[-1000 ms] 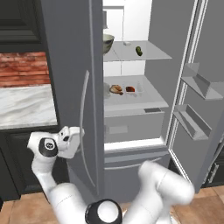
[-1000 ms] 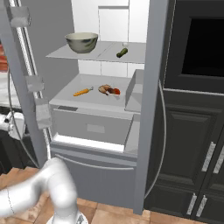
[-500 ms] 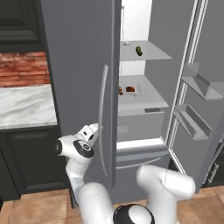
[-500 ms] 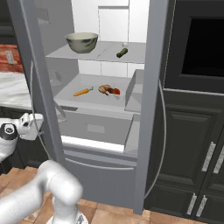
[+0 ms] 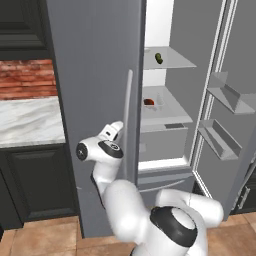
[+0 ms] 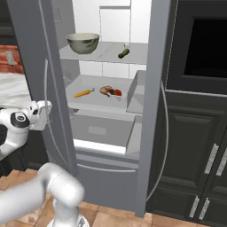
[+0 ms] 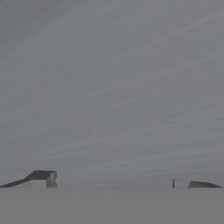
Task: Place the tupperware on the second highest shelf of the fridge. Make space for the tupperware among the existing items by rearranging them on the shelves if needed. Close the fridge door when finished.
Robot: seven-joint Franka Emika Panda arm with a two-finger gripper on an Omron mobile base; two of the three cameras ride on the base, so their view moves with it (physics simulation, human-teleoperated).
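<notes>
The fridge (image 6: 153, 111) is standing with its left door (image 5: 95, 100) swung partway across the opening and its right door (image 5: 227, 100) wide open. The pincer (image 6: 42, 114) is sitting against the outer face of the left door, beside its long handle (image 5: 126, 125), with its jaws standing wide apart and gripping nothing; in the hand view the two fingertips (image 7: 41, 178) are showing far apart against plain grey door surface. Inside, the glass shelf (image 6: 106, 54) is carrying a bowl (image 6: 83, 42) near its left edge and a pickle (image 6: 123, 53) toward its right edge, well apart from each other; what the bowl is holding cannot be told. Below it, the second highest shelf (image 6: 88, 99) is bearing a carrot (image 6: 83, 93) left of the middle and the tupperware (image 6: 111, 91) just right of it, near but not touching; red-orange food is showing inside the tub. In the left base view the tupperware (image 5: 150, 102) is peeking out past the door edge, with the pickle (image 5: 159, 58) on the shelf above. A drawer (image 6: 104, 128) is lying beneath the second highest shelf. The right door's bins (image 5: 225, 95) are looking bare. A marble bench (image 5: 27, 122) is lying left of the fridge under a brick wall (image 5: 25, 79).
</notes>
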